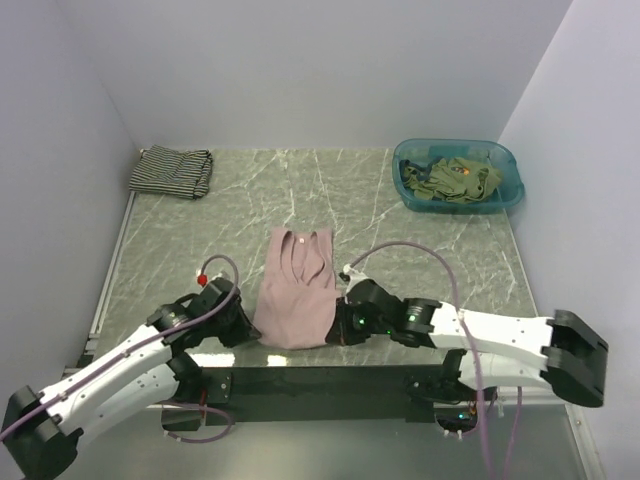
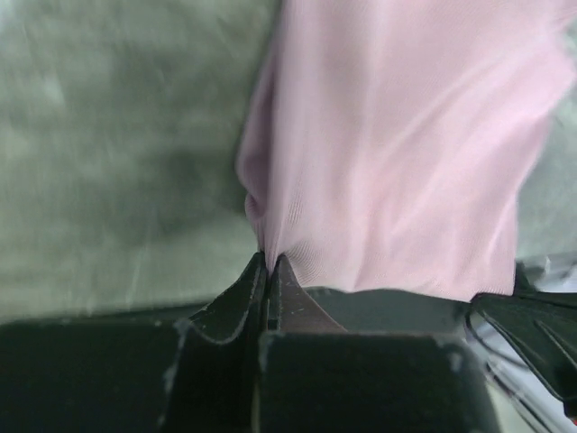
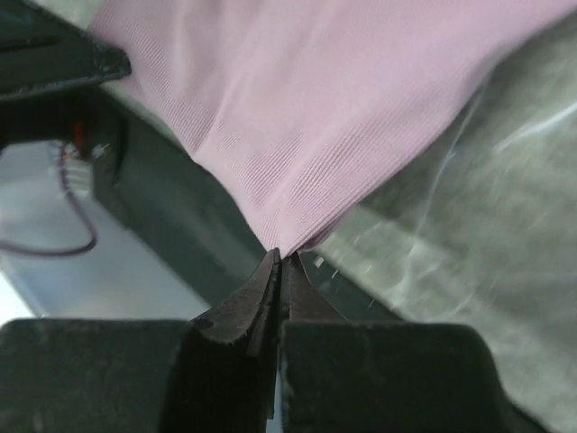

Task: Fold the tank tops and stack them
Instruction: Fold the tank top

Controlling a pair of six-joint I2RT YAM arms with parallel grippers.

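Note:
The pink tank top lies lengthwise on the marble table, straps toward the far side, hem at the near edge. My left gripper is shut on its near-left hem corner; the left wrist view shows the jaws pinching pink cloth. My right gripper is shut on the near-right hem corner; the right wrist view shows the same pinch on the cloth. The striped tank top lies folded at the far left. Olive green tank tops are piled in the basin.
The teal plastic basin stands at the far right. White walls enclose the table on three sides. The dark near edge strip runs between the arm bases. A purple cable loops over the right arm.

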